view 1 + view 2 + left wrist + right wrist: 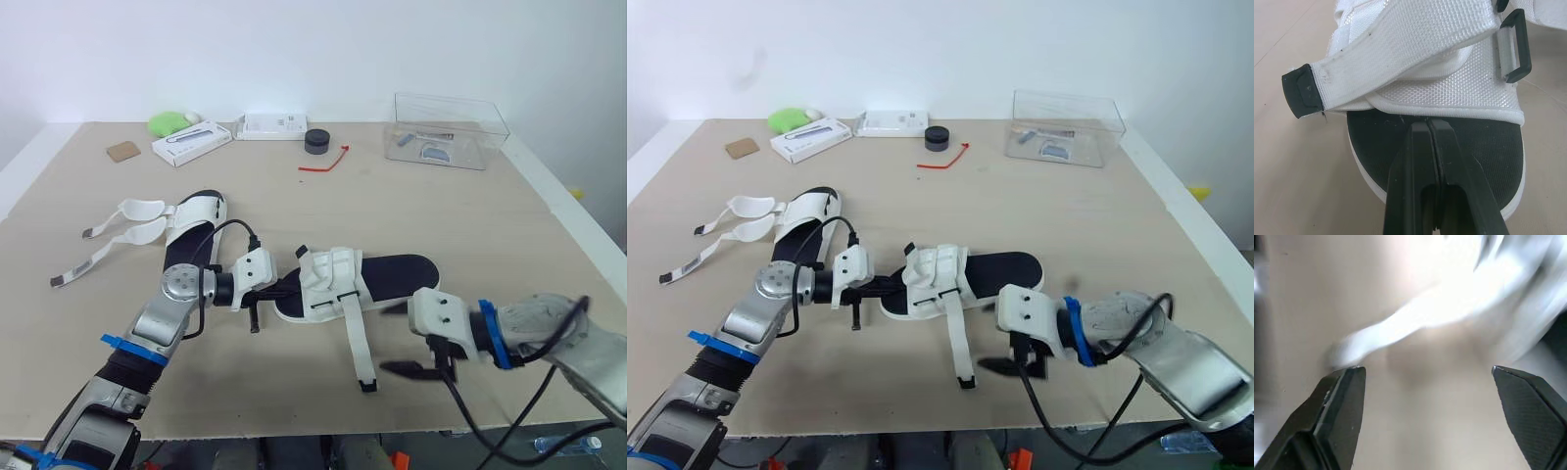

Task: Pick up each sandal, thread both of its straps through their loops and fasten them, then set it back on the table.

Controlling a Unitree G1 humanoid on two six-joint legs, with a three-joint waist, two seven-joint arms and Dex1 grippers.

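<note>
- While the left pincer (1428, 122) lies at one end of the middle sandal (392, 277), I see its two fingers pressed together with nothing visible between them. Their tips sit over the black footbed, right at the edge of the white upper.
- That sandal lies flat on the table (470, 225), towards the front edge and between the two arms.
- One short strap (1400, 54) is laid across the upper, and its black tip pokes out past the side. A black loop (1513, 49) sits at the other side of the upper.
- I see a long strap (355, 338) running from the upper out over the table towards the front edge, ending in a black tip.
- My right pincer (387, 338) is spread wide, with its fingers well apart. It hovers just beside the long strap near its end, and I cannot tell whether a finger touches it.
- I see the second sandal (191, 230) well apart to the left, sole down, with its two loose straps (122, 230) stretched out flat on the table.
- Along the back of the table I make out a clear plastic box (451, 127), a black round puck (316, 141), a red cord (328, 162), two white boxes (191, 142), a green lump (171, 122) and a brown card (123, 151).
</note>
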